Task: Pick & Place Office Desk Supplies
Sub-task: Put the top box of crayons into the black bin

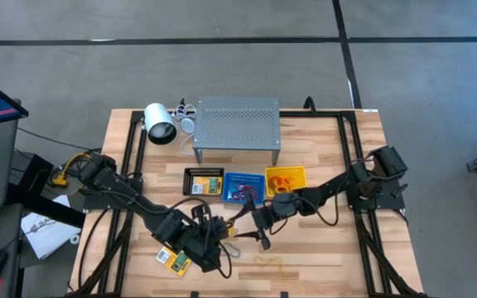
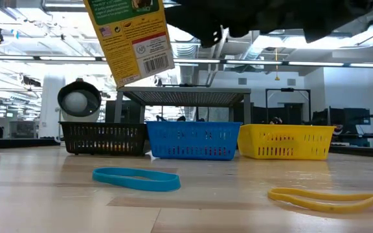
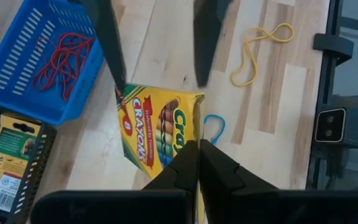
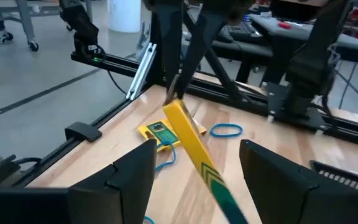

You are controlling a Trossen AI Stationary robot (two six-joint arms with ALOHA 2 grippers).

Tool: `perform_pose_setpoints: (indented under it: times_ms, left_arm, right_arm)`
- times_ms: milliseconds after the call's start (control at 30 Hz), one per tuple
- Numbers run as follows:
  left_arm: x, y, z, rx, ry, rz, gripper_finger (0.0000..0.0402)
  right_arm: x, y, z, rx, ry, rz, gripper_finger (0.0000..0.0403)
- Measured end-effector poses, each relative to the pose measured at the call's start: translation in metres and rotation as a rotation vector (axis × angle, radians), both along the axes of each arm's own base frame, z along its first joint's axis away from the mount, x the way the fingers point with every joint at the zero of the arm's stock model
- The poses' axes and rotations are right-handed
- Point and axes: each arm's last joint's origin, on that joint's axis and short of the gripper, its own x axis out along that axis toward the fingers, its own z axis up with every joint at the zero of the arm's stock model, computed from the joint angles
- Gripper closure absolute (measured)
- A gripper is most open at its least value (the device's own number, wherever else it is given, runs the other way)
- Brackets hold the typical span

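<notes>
Crayon pack [image 3: 157, 127] hangs above the table, clamped at one corner by the left gripper [image 3: 199, 155]; the right gripper [image 4: 194, 165], fingers spread wide, sits just beside it, holding nothing

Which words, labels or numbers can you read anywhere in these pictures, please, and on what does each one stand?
"CRAYOLA", "CRAYONS" and "8": on the front of the yellow crayon box held by the shut left gripper.
Fine print and barcode on the lifted box's back: too small to read.
Label on the pack in the black basket: too small to read.
Pack lying on the table: unreadable.
</notes>
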Motion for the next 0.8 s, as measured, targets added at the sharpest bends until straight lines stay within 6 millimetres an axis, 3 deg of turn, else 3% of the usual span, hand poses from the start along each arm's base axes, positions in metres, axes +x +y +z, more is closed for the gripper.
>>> perform_pose_setpoints:
  times_ms: [400, 800]
  left_arm:
    - [0.0028, 0.0007, 0.0011, 0.02, -0.03, -0.005, 0.04]
    - [0.0031, 0.0009, 0.0058, 0.021, -0.064, -0.015, 0.04]
  right_arm:
    - [0.0073, 0.0068, 0.0008, 0.033, 0.003, 0.046, 0.0197]
    - [0.0079, 0.0036, -0.0016, 0.03, 0.029, 0.037, 0.0353]
